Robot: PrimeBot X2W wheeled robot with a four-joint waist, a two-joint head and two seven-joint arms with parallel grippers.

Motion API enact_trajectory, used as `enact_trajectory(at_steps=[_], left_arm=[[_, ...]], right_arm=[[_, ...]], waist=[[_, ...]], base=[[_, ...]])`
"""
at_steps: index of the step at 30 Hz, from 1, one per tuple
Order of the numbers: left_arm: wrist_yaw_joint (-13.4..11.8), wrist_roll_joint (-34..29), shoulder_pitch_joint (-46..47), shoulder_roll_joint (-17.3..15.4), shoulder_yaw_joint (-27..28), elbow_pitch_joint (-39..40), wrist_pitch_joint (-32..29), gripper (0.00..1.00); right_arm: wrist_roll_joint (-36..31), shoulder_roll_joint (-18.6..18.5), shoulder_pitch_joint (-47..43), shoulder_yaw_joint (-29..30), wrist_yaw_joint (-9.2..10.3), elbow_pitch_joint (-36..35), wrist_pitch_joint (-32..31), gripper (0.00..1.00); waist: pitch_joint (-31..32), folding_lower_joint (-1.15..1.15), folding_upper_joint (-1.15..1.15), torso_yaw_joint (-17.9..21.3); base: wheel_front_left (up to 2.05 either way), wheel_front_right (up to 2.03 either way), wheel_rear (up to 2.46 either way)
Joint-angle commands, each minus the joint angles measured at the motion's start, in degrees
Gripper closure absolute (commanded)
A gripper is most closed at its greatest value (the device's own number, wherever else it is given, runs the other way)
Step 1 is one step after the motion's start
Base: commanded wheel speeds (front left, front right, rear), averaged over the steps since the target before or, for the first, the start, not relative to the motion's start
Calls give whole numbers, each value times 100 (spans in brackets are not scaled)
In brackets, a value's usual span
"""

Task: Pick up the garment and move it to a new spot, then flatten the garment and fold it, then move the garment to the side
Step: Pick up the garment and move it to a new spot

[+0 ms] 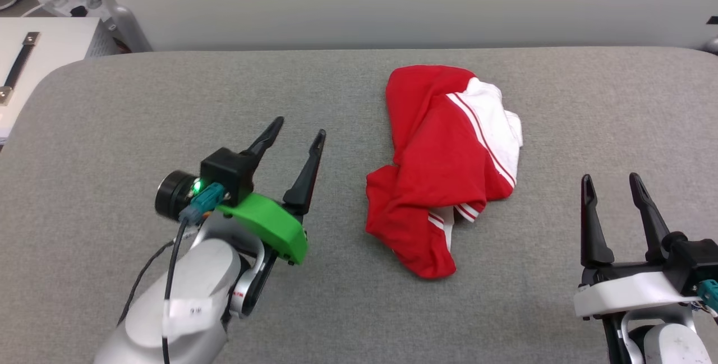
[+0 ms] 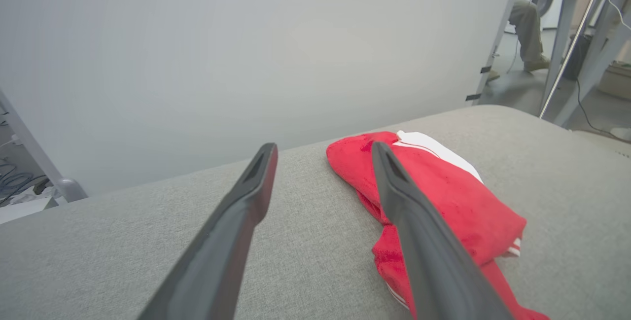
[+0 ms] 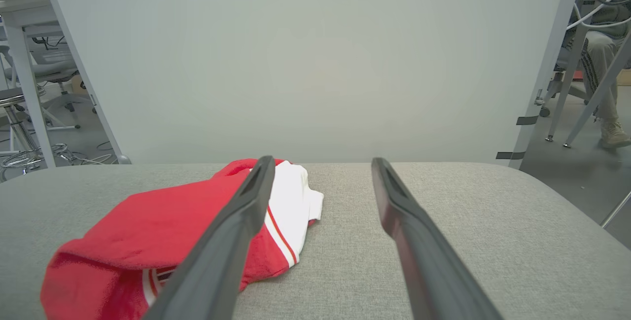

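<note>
Crumpled garment (image 1: 443, 179); left gripper (image 1: 299, 128) at nine o'clock, right gripper (image 1: 610, 178) at three, both spread, empty. Pinch opposite edges, pull flat.

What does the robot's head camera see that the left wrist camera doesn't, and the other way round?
Head view's extras: the right end effector, open, at the lower right, and the green bracket on the left arm. Left wrist view's extras: a person's leg and shoe beyond the wall panel. Both: the crumpled red and white garment on the grey padded table, and the open left end effector beside it.
</note>
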State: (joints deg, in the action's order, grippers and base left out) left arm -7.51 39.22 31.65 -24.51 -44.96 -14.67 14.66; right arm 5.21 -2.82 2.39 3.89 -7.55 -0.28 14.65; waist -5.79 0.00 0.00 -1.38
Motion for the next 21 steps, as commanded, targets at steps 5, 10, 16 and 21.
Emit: enact_trajectory(at_steps=[5, 10, 16, 21], left_arm=[[-93, -861, -1323, 426, 1300, 741, 32, 0], [226, -1543, -2248, 993, 2210, 1042, 33, 0], [807, -2098, -2723, 1479, 2857, 961, 33, 0], [1145, -2423, -2753, 1742, 3217, 856, 33, 0]], right_arm=[[-66, -6, -116, -6, 6, 76, 35, 0], [-37, -6, -155, -26, 6, 144, 35, 0], [-17, -6, -181, -59, 6, 211, 35, 0], [-10, -6, -188, -44, 6, 237, 35, 0]], waist=[[178, 0, 0, -211], [234, 0, 0, -219], [276, 0, 0, -219], [290, 0, 0, -237]], base=[[0, 0, 0], [0, 0, 0], [0, 0, 0], [0, 0, 0]])
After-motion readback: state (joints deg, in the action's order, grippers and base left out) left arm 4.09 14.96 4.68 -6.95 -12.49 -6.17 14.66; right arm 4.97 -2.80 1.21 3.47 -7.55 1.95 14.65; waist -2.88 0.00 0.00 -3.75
